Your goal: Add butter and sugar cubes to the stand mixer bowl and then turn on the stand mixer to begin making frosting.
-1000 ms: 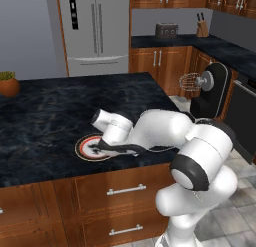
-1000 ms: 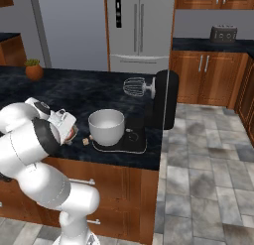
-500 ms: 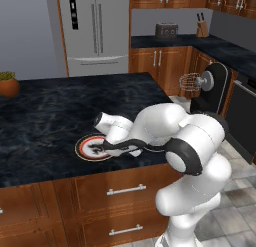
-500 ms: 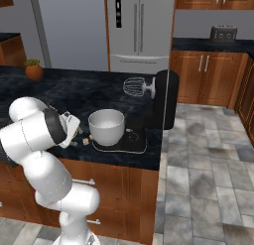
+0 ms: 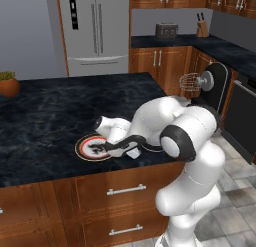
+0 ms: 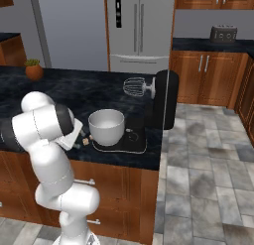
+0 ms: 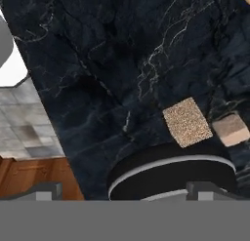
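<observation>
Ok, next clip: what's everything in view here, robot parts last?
counter: one, black marbled, kitchen island
plate: one, red-rimmed, near the counter's front edge
stand mixer: one, black, at the counter's right end
stand mixer bowl: one, white-grey, on the mixer's base
sugar cubes: two, one speckled brown and one pale beige, on the counter beside the bowl
fridge: one, steel, back wall
toaster: one, grey, back counter
knife block: one, wooden, back counter
potted plant: one, orange pot, counter's far left
arm: white, bent low over the counter front
tool: open, empty, close to the sugar cubes
</observation>
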Robot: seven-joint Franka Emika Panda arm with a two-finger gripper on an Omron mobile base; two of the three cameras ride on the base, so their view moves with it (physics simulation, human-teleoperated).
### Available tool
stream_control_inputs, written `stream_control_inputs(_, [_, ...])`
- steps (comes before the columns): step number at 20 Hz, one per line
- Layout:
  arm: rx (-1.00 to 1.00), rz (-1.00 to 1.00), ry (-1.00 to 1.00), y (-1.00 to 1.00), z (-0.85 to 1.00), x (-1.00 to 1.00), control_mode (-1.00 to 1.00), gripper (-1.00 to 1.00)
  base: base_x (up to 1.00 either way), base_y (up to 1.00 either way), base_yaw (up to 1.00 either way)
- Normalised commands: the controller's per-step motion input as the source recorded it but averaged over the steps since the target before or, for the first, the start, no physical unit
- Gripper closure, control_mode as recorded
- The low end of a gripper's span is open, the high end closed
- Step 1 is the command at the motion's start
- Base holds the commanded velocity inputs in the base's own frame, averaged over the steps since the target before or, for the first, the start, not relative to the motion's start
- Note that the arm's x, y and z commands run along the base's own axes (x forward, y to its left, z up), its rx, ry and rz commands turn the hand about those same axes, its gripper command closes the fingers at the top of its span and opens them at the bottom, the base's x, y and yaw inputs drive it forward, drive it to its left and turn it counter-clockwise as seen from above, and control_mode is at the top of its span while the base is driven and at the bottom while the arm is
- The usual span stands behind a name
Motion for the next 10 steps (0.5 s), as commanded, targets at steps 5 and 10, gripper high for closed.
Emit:
stream_control_inputs(5, [0.0, 0.0, 0.03, 0.04, -0.19, 0.29, -1.0, -1.0, 0.0, 0.0, 0.0])
stream_control_inputs(10, [0.0, 0.0, 0.04, 0.11, -0.2, 0.34, -1.0, -1.0, 0.0, 0.0, 0.0])
